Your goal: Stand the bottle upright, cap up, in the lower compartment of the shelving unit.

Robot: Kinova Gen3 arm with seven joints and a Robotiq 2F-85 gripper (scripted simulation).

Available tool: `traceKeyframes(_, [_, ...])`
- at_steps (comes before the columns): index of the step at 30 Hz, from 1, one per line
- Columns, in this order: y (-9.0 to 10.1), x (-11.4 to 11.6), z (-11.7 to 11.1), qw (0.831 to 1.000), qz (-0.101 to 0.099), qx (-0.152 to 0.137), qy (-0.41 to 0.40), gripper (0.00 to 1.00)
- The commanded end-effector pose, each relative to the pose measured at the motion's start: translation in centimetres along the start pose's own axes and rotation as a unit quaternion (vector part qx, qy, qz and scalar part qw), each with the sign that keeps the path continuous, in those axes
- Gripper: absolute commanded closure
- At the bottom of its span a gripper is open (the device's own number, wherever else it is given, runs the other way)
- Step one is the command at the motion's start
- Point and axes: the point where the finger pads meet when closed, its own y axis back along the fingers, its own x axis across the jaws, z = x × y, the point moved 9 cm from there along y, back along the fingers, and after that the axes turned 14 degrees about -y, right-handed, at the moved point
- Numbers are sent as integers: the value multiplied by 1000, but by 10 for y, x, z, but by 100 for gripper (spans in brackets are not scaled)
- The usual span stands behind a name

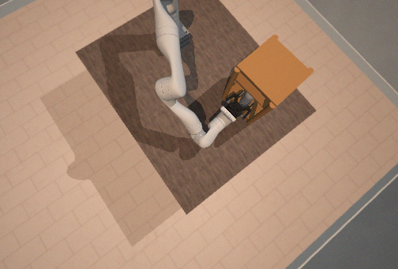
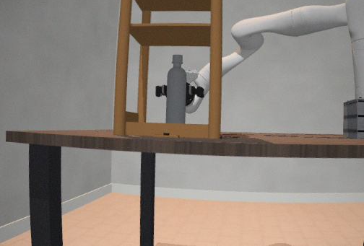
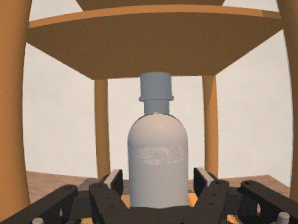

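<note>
A grey bottle (image 2: 175, 92) stands upright, cap up, in the lower compartment of the orange wooden shelving unit (image 2: 167, 56). Its base is down behind the front lip (image 2: 166, 129). In the wrist view the bottle (image 3: 157, 156) stands straight ahead under the middle shelf. My gripper (image 2: 178, 91) reaches into the compartment from the far side, at about the bottle's mid-height. It is open: its fingers flank the bottle's lower body with a small gap on each side. From above, the gripper (image 1: 237, 106) sits at the unit's (image 1: 272, 74) open side, and the unit's top mostly hides the bottle.
The unit's posts (image 2: 216, 56) stand close on both sides of my wrist, and the middle shelf (image 2: 170, 32) lies a short way above the bottle's cap. The arm's base block (image 2: 354, 117) stands at the table's right end. The dark wooden table (image 1: 189, 101) ends just past the unit.
</note>
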Motion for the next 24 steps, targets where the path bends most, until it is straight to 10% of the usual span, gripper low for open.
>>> traceKeyframes(1, [3,1,-1,1000,1,0,1,30])
traceKeyframes(24, [24,0,-1,1000,1,0,1,30])
